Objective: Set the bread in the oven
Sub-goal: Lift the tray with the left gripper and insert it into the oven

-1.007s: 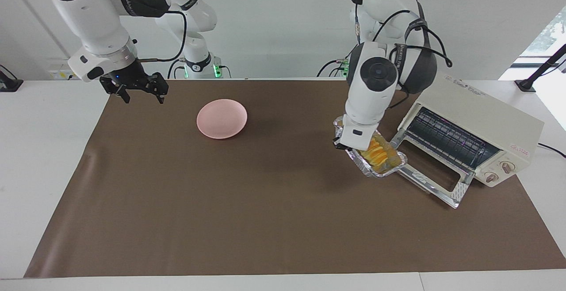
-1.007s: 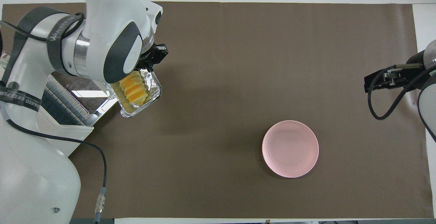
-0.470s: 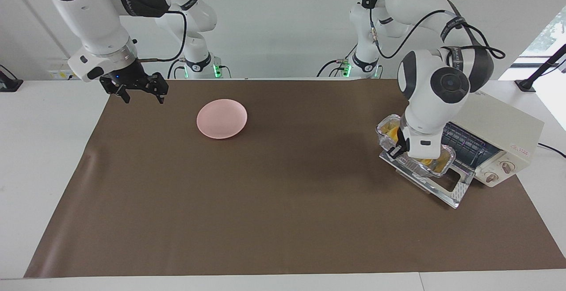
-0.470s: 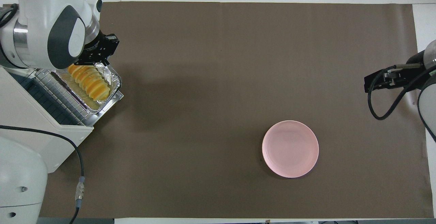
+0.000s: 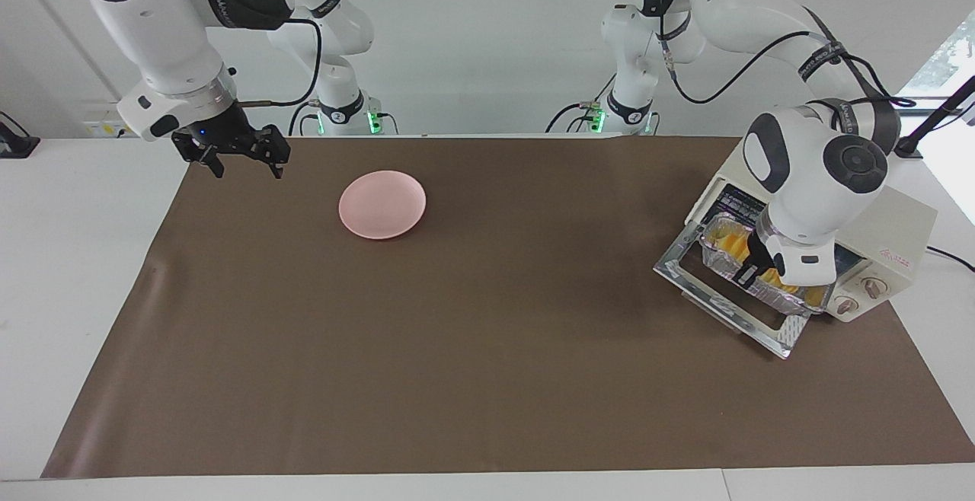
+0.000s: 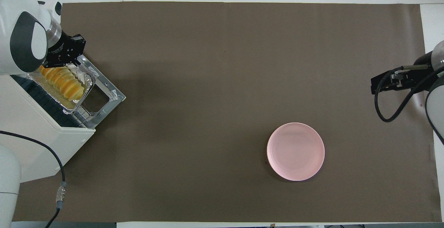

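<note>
- At the left arm's end of the surface (image 5: 487, 379), the oven (image 5: 876, 215) stands with its glass door (image 5: 720, 303) dropped flat onto the brown mat (image 6: 222, 82).
- The bread (image 6: 62, 80), a ridged golden loaf, lies in a crinkled foil tray (image 6: 80, 93); the tray sits at the oven's mouth, partly over the dark wire rack (image 6: 41, 99) and partly over the hinge end of the open door.
- In the facing view much of the loaf is hidden by the arm, and only yellow patches show on either side of the wrist.
- The left pincer (image 5: 750, 272) is down at the tray's edge that faces away from the oven; its fingers seem to be clenched on the foil rim, though the contact itself is hard to make out from here.
- In the overhead view the left pincer (image 6: 64, 60) sits at the end of the tray farther from the robots, just above the door's metal frame.
- The right pincer (image 5: 240, 158) hangs over the mat near the middle of its edge at the right arm's end, waiting, with its fingers spread and nothing between them.
- A round pink plate (image 5: 382, 204) lies bare on the mat, nearer the right arm's end and well apart from the oven.
</note>
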You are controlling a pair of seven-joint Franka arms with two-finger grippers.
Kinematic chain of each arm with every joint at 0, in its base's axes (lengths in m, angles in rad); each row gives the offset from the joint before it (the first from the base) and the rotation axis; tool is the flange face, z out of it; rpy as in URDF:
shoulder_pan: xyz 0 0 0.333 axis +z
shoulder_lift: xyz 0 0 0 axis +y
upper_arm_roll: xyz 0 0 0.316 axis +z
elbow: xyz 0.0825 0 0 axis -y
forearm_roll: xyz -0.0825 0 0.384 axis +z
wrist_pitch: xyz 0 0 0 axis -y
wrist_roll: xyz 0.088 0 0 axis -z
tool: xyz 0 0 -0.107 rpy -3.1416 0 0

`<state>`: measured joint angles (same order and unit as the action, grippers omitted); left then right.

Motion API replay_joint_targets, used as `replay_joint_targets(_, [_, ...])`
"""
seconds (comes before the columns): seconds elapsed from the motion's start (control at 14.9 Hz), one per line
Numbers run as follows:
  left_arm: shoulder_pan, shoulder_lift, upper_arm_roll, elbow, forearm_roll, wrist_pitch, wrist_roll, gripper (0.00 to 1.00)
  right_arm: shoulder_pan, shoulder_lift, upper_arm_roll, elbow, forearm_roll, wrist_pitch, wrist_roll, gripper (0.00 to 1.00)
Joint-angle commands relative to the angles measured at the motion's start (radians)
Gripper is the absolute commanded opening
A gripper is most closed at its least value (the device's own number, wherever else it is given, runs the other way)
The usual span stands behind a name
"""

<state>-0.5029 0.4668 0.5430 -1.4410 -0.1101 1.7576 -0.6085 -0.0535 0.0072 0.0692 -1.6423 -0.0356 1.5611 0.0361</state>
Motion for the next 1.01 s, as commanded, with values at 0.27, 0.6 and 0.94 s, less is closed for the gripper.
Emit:
replay_joint_targets(0.27, [0.006,-0.105,0.023,-0.206,-0.006,0.062,0.050,0.00,-0.011,-0.013,0.007,-0.013,-0.017,-0.007,-0.022,1.00])
replay_joint_targets(0.6, [0.004,-0.123,0.026,-0.246,0.021,0.065,0.047,0.00,-0.011,-0.013,0.007,-0.013,-0.017,-0.007,-0.022,1.00])
replay_joint_targets(0.94, [-0.011,-0.129,0.026,-0.259,0.064,0.054,0.046,0.00,-0.011,-0.013,0.007,-0.013,-0.017,-0.007,-0.022,1.00])
